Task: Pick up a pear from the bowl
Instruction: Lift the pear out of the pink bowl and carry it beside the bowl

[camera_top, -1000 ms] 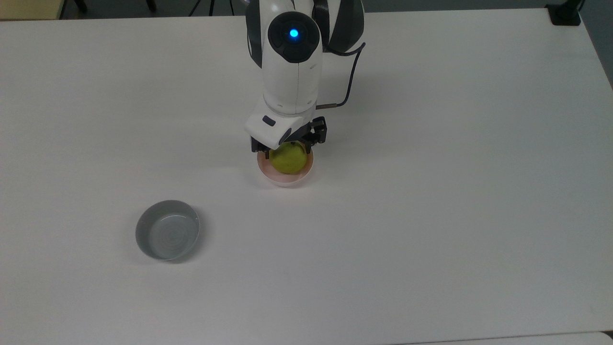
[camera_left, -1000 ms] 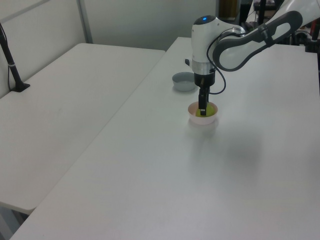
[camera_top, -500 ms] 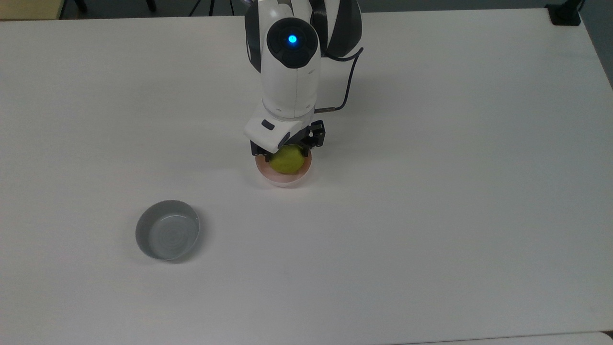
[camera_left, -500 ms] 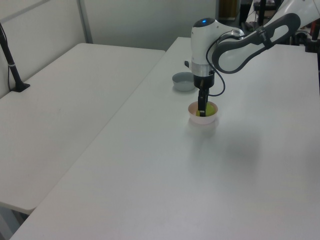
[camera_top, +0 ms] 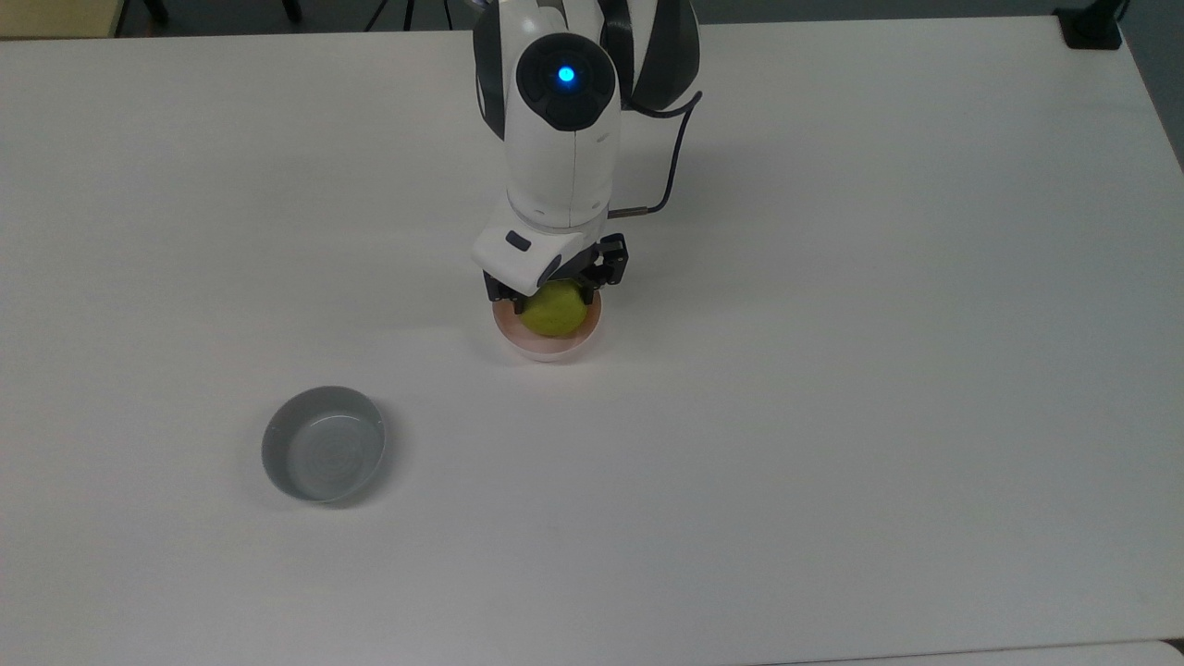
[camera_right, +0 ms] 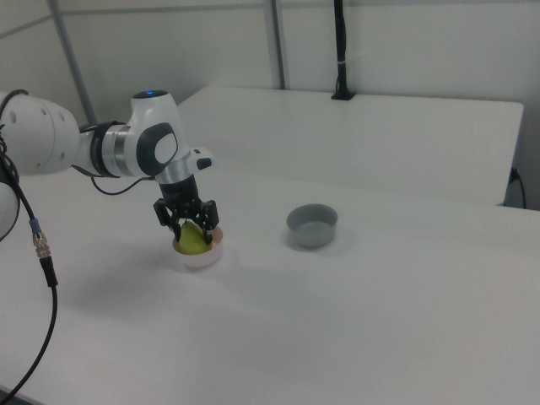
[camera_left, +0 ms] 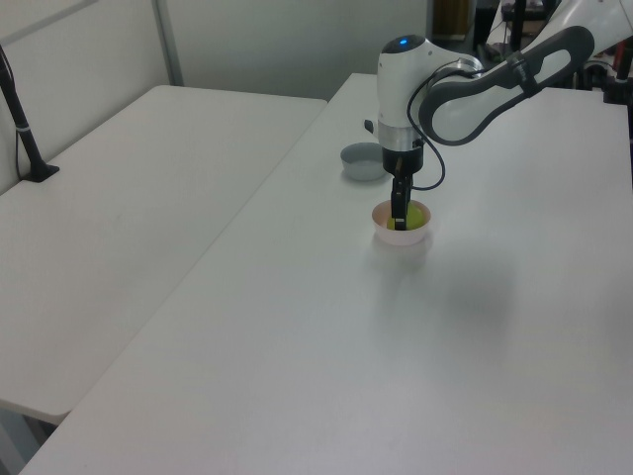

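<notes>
My own wrist covers the top of the pear [camera_top: 554, 311] in the top view, so I can't see its stem spot there. In the left view one black finger [camera_left: 399, 209] stands in front of the pear [camera_left: 416, 215], and little of the fruit shows. My claw [camera_right: 192, 229] is down over the pink bowl [camera_right: 199, 256], with a finger on each side of the pear, but I cannot tell if they press on it or leave a small gap. The pear sits inside the pink bowl [camera_top: 548, 345] on the white table [camera_top: 832, 370]. The grey bowl [camera_top: 323, 444] sits well apart, toward the top view's lower left. Since half a second ago almost nothing has changed. A second ago my wrist was a bit higher in the top view and more pear showed.
</notes>
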Motion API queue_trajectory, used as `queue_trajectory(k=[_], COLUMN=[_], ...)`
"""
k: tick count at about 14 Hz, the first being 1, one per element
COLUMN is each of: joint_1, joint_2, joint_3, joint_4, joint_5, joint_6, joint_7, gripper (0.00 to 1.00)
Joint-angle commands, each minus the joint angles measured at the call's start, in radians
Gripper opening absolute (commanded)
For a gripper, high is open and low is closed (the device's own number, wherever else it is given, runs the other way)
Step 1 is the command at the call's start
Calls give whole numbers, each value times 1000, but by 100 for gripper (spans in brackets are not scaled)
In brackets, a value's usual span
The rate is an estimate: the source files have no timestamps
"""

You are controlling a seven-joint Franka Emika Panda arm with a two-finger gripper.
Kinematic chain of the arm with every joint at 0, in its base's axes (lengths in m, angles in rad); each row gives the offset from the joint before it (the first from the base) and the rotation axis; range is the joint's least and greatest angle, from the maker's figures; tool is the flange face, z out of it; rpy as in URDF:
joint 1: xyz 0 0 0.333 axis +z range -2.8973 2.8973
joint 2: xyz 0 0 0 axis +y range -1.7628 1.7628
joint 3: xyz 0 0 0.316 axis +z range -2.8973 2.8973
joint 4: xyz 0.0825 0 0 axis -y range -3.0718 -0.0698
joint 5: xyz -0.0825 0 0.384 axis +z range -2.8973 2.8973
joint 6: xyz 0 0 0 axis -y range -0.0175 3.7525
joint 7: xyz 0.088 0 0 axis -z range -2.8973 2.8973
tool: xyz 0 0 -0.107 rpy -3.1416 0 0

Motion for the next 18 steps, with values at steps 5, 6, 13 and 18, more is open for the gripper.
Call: queue_trajectory(k=[5, 6, 13, 18], joint_1=[8, 11, -64, -213], joint_2=[-74, -97, -141, -63], joint_3=[-7, -5, -18, -19], joint_4=[21, 40, 91, 116], joint_5=[-9, -2, 8, -2], joint_6=[-98, -122, -175, -83], joint_7=[-4, -1, 2, -116], gripper=[43, 42, 43, 43])
